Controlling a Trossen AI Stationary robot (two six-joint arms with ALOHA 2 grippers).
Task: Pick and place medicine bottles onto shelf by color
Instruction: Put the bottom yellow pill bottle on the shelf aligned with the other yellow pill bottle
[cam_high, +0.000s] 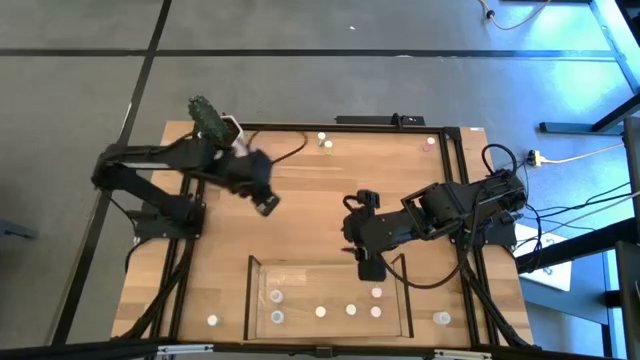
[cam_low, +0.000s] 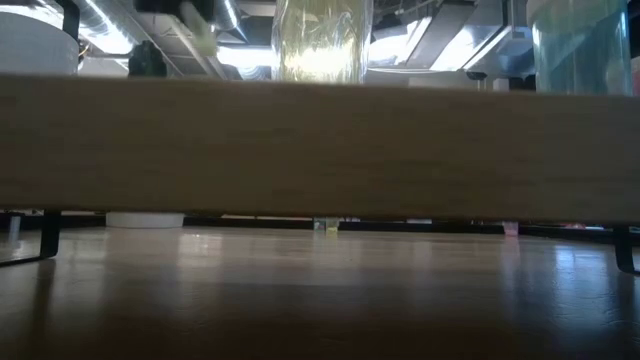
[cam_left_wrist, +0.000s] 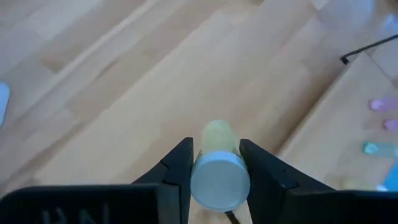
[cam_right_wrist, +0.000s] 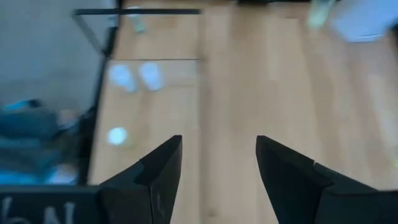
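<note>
My left gripper hangs over bare table at about ten o'clock from the shelf, well apart from it, and its fingers pinch a yellowish bottle with a pale grey cap, the cap facing my wrist camera. My right gripper sits over the shelf's far wall, toward its right half, fingers spread with nothing between them. Inside the shelf six bottles stand: two at the left, two pale ones mid-row, two pinkish ones to the right. Loose bottles remain on the table: one at seven o'clock outside the shelf, one at five o'clock, a pair at twelve, a pinkish one at one o'clock. A cactus pot stands at the far left corner.
</note>
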